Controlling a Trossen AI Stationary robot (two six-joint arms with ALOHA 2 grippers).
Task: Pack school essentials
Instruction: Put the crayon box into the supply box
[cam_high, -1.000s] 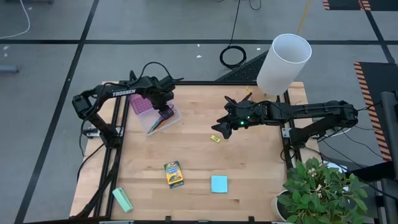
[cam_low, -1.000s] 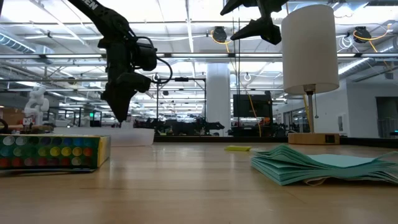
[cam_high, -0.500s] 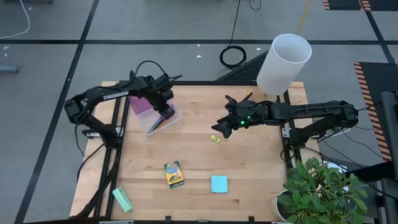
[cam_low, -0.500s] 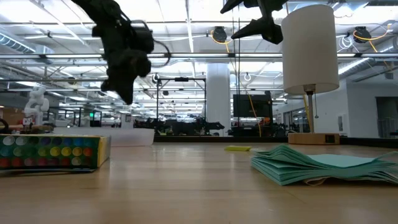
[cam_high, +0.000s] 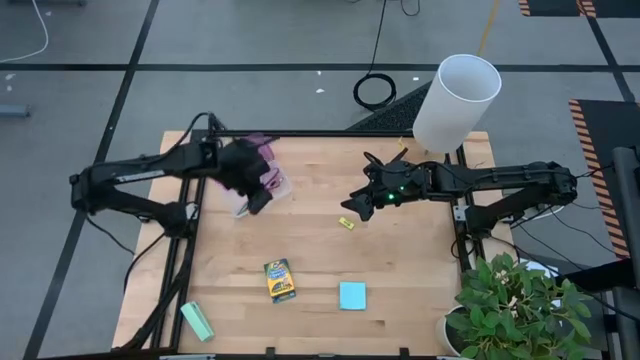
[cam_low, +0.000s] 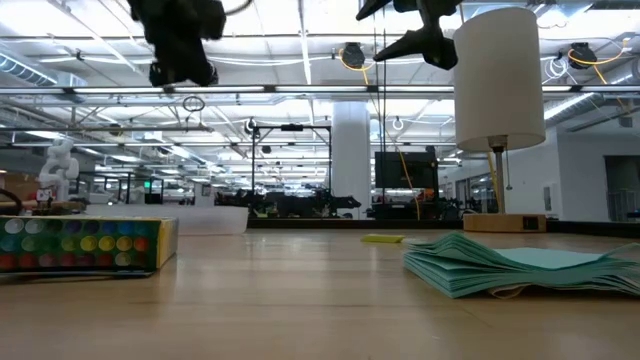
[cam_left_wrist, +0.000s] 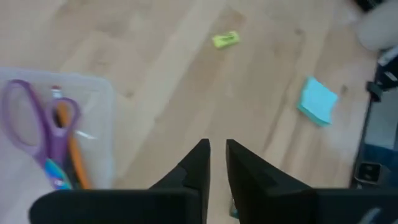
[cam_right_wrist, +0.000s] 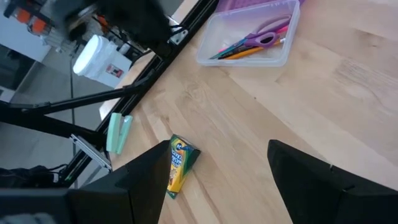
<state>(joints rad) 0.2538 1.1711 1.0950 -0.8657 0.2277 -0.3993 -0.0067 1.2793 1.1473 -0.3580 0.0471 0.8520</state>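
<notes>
A clear plastic box (cam_high: 279, 184) at the far left holds purple-handled scissors (cam_left_wrist: 32, 127) and several pens (cam_right_wrist: 239, 50); my left arm partly covers it in the high view. High above the box's near edge, my left gripper (cam_left_wrist: 216, 154) is shut and holds nothing. My right gripper (cam_high: 356, 206) hovers open above the table's middle, just beyond the tiny yellow piece (cam_high: 347, 222). The crayon box (cam_high: 280, 280) and the cyan sticky-note pad (cam_high: 352, 295) lie flat toward the near edge.
A mint-green block (cam_high: 197, 321) lies at the near left corner. A white lamp shade (cam_high: 456, 101) stands over the far right corner, and a potted plant (cam_high: 515, 305) stands off the near right corner. Bare wood lies between the box and the crayon box.
My left gripper has risen from low over the clear box to well above it and drifted slightly toward the near edge, while the arm's elbow has swung out to the left. The right arm has kept still.
</notes>
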